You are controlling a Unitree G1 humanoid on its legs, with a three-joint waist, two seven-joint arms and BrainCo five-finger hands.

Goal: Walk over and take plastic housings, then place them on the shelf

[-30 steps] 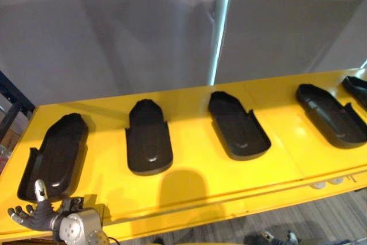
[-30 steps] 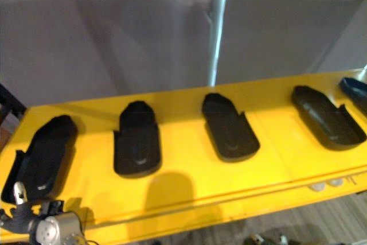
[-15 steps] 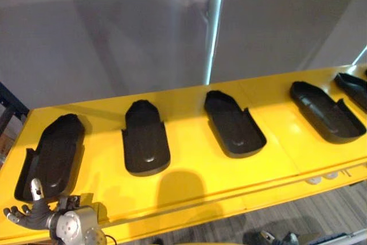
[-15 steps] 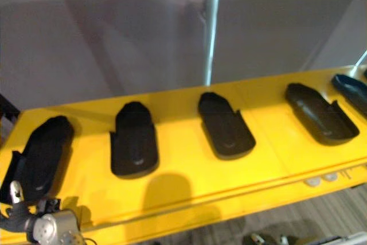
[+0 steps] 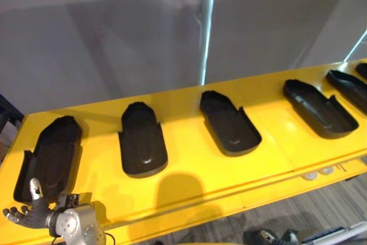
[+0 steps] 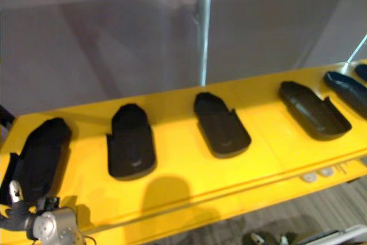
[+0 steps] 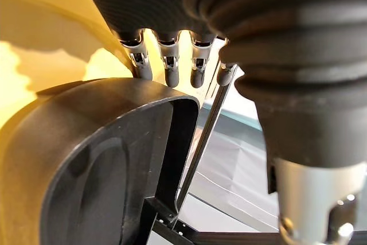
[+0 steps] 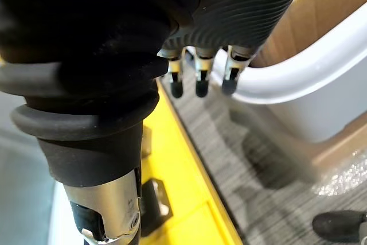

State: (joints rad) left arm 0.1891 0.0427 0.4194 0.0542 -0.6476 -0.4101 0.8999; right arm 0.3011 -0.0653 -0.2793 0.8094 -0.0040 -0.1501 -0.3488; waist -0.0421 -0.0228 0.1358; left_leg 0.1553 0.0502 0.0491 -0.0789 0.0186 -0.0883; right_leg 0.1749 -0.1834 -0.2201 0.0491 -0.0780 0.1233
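Several black plastic housings lie in a row on the yellow shelf (image 5: 189, 167): the leftmost housing (image 5: 49, 156), a second (image 5: 141, 142), a third (image 5: 229, 124), a fourth (image 5: 318, 109), and more at the far right edge (image 5: 350, 87). My left hand (image 5: 26, 213) is at the near end of the leftmost housing (image 7: 103, 170), open, its fingers (image 7: 172, 64) straight and spread just past the rim. I cannot tell whether they touch it. My right hand (image 8: 198, 76) hangs open and holds nothing, beside the shelf's yellow edge (image 8: 195, 199).
A grey wall with a pale vertical post (image 5: 206, 27) stands behind the shelf. A white bin (image 8: 298, 84) with cardboard behind it sits on the grey floor (image 8: 258, 170) close to my right hand.
The whole picture has shifted left, so the camera has turned a little to the right. The housings keep their places on the shelf. My left hand stays at the leftmost housing's near end.
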